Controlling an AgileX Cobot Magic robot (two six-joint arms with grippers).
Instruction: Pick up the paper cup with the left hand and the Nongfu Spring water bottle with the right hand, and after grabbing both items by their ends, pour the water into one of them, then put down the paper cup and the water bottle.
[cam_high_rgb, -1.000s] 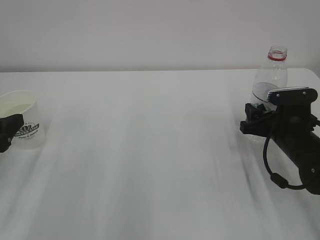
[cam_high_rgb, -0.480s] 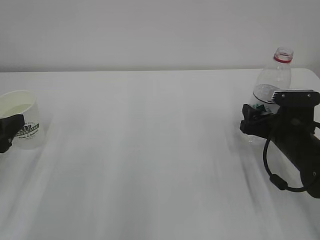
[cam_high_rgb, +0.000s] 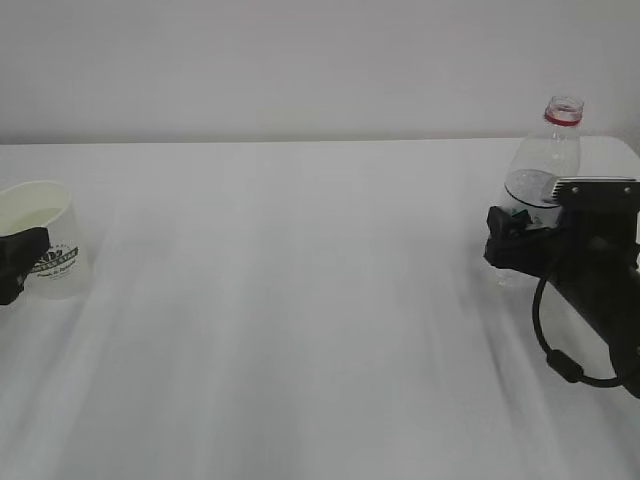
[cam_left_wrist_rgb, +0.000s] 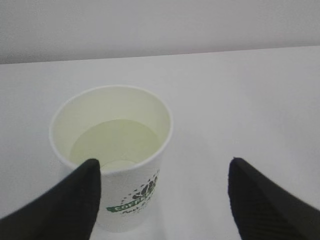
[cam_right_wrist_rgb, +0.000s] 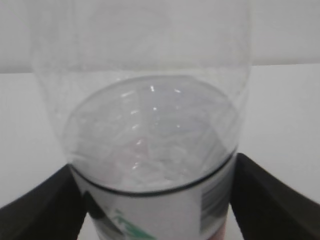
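The paper cup (cam_high_rgb: 50, 245) stands on the table at the far left, white with a green logo, with water (cam_left_wrist_rgb: 116, 142) in its bottom. My left gripper (cam_left_wrist_rgb: 162, 192) is open around it: the left finger lies against the cup's side and the right finger stands well clear. Only one fingertip of the left gripper (cam_high_rgb: 18, 262) shows at the exterior view's edge. At the far right the Nongfu Spring water bottle (cam_high_rgb: 542, 165) stands uncapped, upright, partly filled. My right gripper (cam_high_rgb: 505, 238) is open, one finger close on each side of the bottle (cam_right_wrist_rgb: 150, 100) at label height.
The white table (cam_high_rgb: 300, 300) stretches between cup and bottle, with a plain white wall behind. The table's back right corner lies just beyond the bottle. The right arm's black body and cable (cam_high_rgb: 560, 360) fill the lower right.
The bottle's top has shifted a little right and it now stands upright. The right arm has drawn slightly to the right. The cup and left gripper have not moved.
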